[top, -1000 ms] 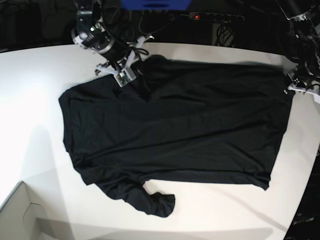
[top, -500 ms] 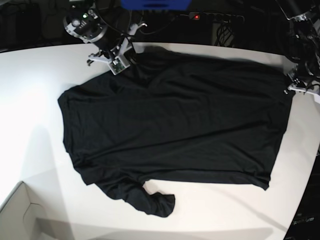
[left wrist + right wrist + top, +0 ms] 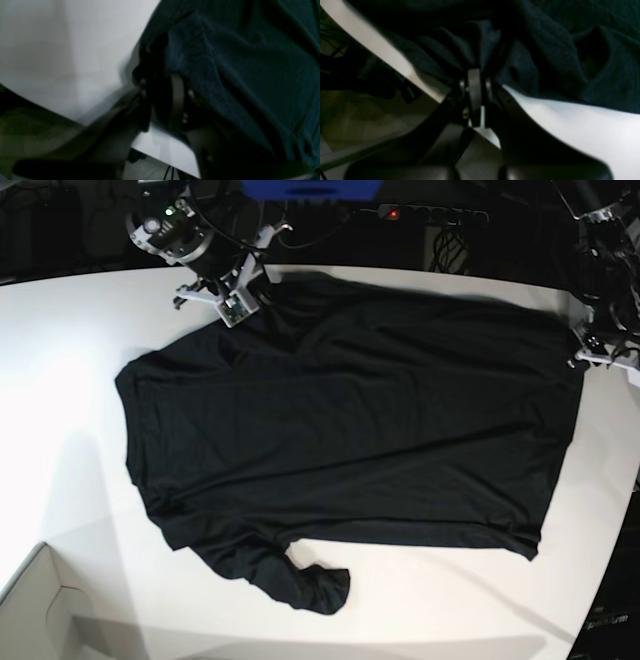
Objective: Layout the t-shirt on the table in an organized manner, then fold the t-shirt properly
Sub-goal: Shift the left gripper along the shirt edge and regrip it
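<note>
The black t-shirt point(image 3: 350, 430) lies spread wide on the white table point(image 3: 70, 380), and one sleeve is bunched at the front point(image 3: 310, 585). At the back left, my right gripper point(image 3: 240, 308) holds the shirt's far corner. The right wrist view shows this gripper point(image 3: 475, 75) shut, with the dark cloth point(image 3: 557, 50) gathered into its tips. My left gripper point(image 3: 585, 355) sits at the shirt's right edge. Seen from the left wrist, the left gripper point(image 3: 161, 100) has its jaws slightly apart, and the shirt's edge point(image 3: 237, 62) lies in the gap.
The corner of a pale cardboard box point(image 3: 35, 610) sits at the front left. Behind the table is a power strip point(image 3: 420, 213) with a red light, along with cables. The table's curved edge point(image 3: 610, 560) runs close to the shirt on the right.
My right gripper has pulled the shirt's far corner back and to the left, smoothing that part. The left arm has stayed in place, and its jaws have parted.
</note>
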Motion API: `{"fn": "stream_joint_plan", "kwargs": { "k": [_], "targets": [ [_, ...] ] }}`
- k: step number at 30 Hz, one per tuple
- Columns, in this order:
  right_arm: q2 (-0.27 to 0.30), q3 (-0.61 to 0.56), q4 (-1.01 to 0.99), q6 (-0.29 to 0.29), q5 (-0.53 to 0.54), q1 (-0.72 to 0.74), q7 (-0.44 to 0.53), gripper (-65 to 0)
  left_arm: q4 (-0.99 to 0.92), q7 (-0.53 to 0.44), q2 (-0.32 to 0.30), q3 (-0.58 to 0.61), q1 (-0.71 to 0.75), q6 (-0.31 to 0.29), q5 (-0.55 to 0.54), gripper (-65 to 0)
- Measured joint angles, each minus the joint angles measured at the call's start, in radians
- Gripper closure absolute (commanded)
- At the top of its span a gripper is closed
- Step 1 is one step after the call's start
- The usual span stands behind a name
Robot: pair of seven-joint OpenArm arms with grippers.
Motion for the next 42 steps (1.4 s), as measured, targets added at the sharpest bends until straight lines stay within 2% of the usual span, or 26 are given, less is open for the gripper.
{"fn": "stream_joint_plan", "kwargs": {
  "k": [4,7,9,14,17,19,22,29,39,42],
  "targets": [
    [0.000,0.000,0.000,0.000,0.000,0.000,0.000,0.0,0.000,0.000,-0.002,-0.010,0.002,0.000,-0.107,-29.0],
    [0.000,0.000,0.000,0.000,0.000,0.005,-0.001,0.0,0.002,0.004,0.003,-0.101,0.005,-0.003,-0.182,-37.6],
    [0.000,0.000,0.000,0.000,0.000,0.009,-0.001,0.0,0.002,0.000,-0.002,-0.147,0.011,-0.003,-0.234,-39.9],
    [0.000,0.000,0.000,0.000,0.000,0.011,-0.003,0.0,0.007,0.000,-0.003,-0.161,0.039,-0.008,-0.354,-39.9],
    [0.000,0.000,0.000,0.000,0.000,0.011,-0.005,0.0,0.052,0.001,0.002,-0.157,0.095,-0.008,-0.363,-39.9],
    [0.000,0.000,0.000,0.000,0.000,0.011,-0.003,0.0,0.076,-0.019,0.011,-0.105,0.125,-0.007,-0.358,-39.9],
    [-0.002,0.000,0.000,0.001,0.000,0.011,-0.004,0.0,0.106,0.005,0.051,-0.026,0.161,-0.008,-0.370,-39.9],
    [-0.003,-0.001,0.000,0.000,0.000,0.011,-0.004,0.0,0.134,0.003,0.068,0.130,0.185,-0.008,-0.371,-39.9],
    [0.000,0.000,0.000,0.000,0.000,0.011,-0.004,0.0,0.126,-0.006,0.065,0.148,0.172,-0.003,-0.370,-39.9],
    [0.000,0.000,-0.001,0.000,0.000,0.011,-0.005,0.0,0.094,-0.006,0.065,0.062,0.121,-0.003,-0.365,-39.9]
  ]
}}
